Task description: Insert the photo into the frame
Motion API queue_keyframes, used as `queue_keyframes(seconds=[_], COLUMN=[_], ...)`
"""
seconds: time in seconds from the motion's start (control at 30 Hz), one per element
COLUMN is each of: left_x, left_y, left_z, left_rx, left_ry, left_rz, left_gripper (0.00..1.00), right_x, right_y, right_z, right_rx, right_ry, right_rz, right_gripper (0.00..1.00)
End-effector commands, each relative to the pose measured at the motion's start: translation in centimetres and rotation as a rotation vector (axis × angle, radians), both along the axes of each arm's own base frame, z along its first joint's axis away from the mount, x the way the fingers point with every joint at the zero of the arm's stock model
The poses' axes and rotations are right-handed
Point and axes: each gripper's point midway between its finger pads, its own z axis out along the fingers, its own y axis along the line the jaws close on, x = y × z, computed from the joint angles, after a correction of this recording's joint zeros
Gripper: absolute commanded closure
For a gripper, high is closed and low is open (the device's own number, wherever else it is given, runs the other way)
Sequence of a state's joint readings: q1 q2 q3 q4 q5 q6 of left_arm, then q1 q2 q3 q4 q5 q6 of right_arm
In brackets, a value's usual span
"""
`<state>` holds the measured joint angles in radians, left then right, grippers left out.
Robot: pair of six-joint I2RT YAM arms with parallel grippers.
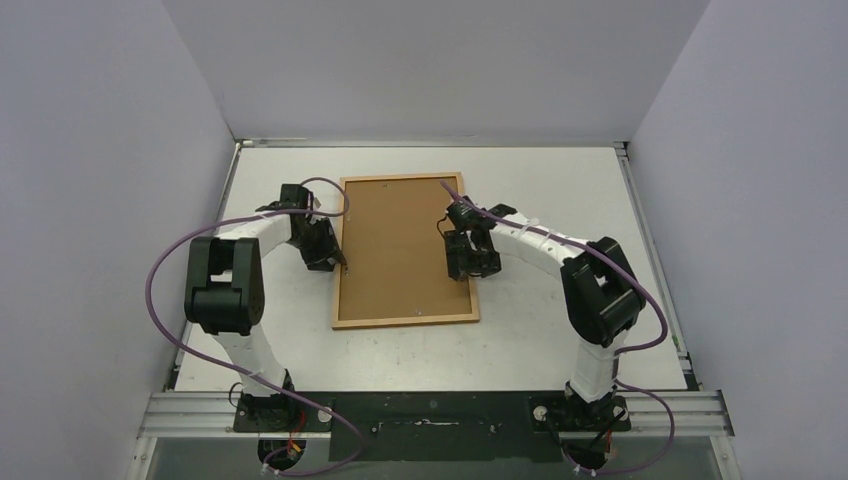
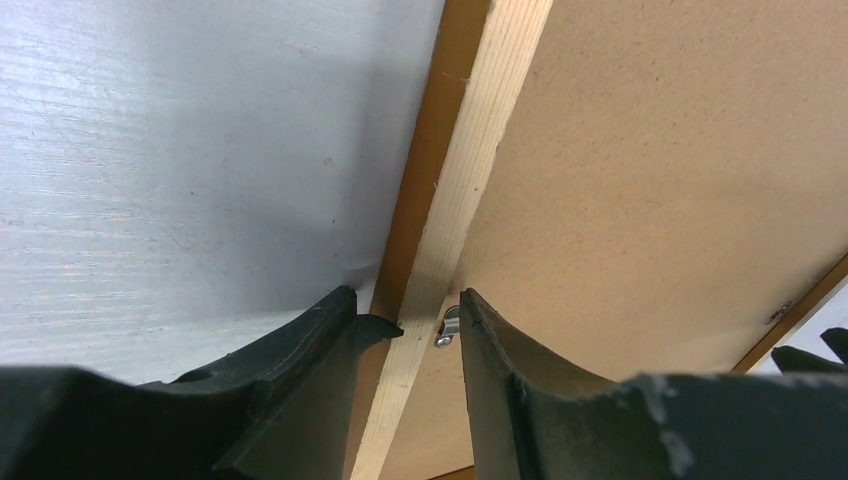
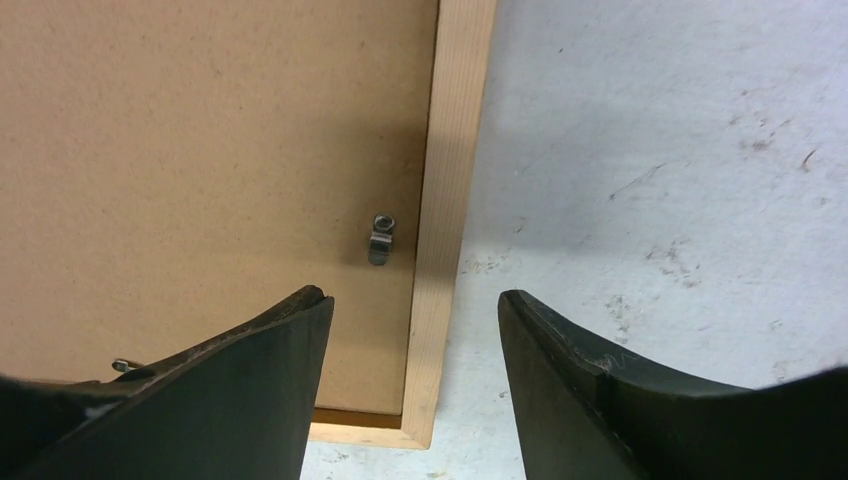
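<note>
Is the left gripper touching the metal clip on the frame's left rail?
Cannot tell. Left wrist view: the left gripper has a finger overlapping the clip; neither gap nor contact is plain.

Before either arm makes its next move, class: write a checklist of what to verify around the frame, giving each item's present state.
1. Frame lies flat on the table, back up: ok.
2. Backing panel sits inside the frame: ok.
3. Left tool open over the left rail, beside the left clip: ok.
4. Right tool open over the right rail, near the right clip: ok.
5. Photo under the panel: cannot tell; no print is in view.
</note>
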<state>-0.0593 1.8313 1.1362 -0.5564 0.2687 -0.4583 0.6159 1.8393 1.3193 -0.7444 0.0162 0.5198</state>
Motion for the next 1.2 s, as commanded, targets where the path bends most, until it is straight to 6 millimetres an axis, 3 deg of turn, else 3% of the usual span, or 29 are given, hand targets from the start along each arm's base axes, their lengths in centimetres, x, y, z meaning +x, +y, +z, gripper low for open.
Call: queue_keyframes(seconds=[0.0,0.43,0.73,0.97,1.17], left_x=[0.4,-1.5,-1.5,-1.5,-1.6], left_y=[-0.2,0.3,-0.1,-0.6,-0.9], left_z=[0.2,-1.4,-2.0,-2.5,-3.2], left_rx=[-0.005,0.020,-0.008,-0.034,-0.048], left_ry=[-0.046,-0.024,-0.028,-0.017,0.006], left_rz=[0.005,0.010,0.042,0.037,0.033], left_gripper=[0.61,0.63,0.66,0.68,0.68], right_x=[-0.3,1.0,1.5,1.9,1.4], right_y=[0.9,1.1,-0.1,0.1,0.1], right_z=[0.6,-0.9,-1.9,-2.0,-2.3], right_rx=[0.021,-0.001,0.029,0.054,0.058], right_ry=[-0.018,-0.025,-0.018,0.011,0.032], right_rz=[0.001,-0.008,-0.043,-0.024,0.003], right_gripper=[0.38,0.50,0.46,0.62,0.65])
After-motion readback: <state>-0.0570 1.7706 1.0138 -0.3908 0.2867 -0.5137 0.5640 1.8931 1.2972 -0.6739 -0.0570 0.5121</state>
